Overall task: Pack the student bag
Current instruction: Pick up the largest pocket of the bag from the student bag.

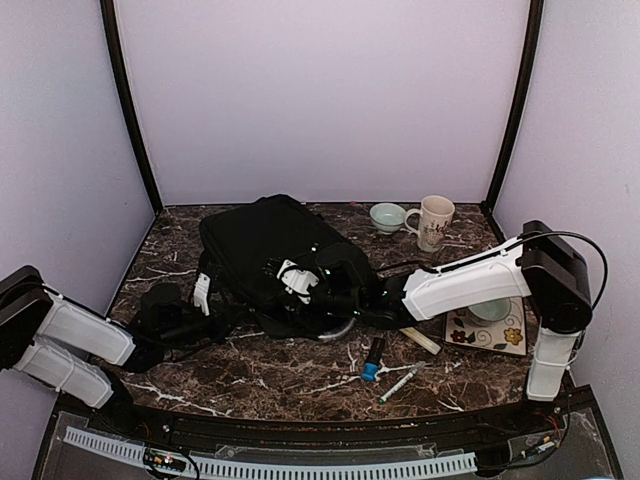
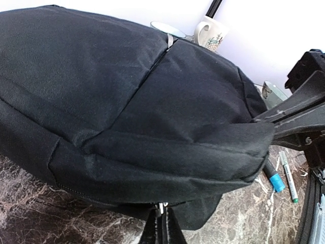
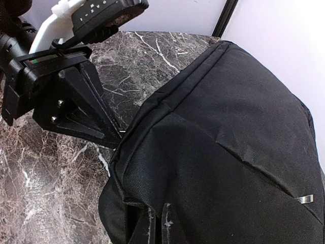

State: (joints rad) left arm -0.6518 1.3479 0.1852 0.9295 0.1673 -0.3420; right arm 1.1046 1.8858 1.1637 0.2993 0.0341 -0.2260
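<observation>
The student bag (image 1: 265,240), black and soft, lies on the marble table (image 1: 300,385) left of centre and fills both wrist views (image 2: 127,91) (image 3: 228,152). At the bag's near-left edge my left gripper (image 2: 162,216) is shut on a small silver zipper pull (image 2: 162,206). This gripper (image 1: 228,312) also shows in the right wrist view (image 3: 118,138), with its tips at the bag's seam. My right gripper (image 3: 158,221) is shut on a fold of fabric at the bag's near corner. From the left wrist it (image 2: 271,127) appears pinching that corner. Another silver pull (image 3: 303,199) lies on the bag's top.
A white mug (image 1: 433,220) and a pale bowl (image 1: 387,216) stand at the back right. A floral plate (image 1: 510,338) with a cup sits under the right arm. A blue-capped marker (image 1: 372,360), a white pen (image 1: 400,383) and a pale stick (image 1: 420,340) lie near the front.
</observation>
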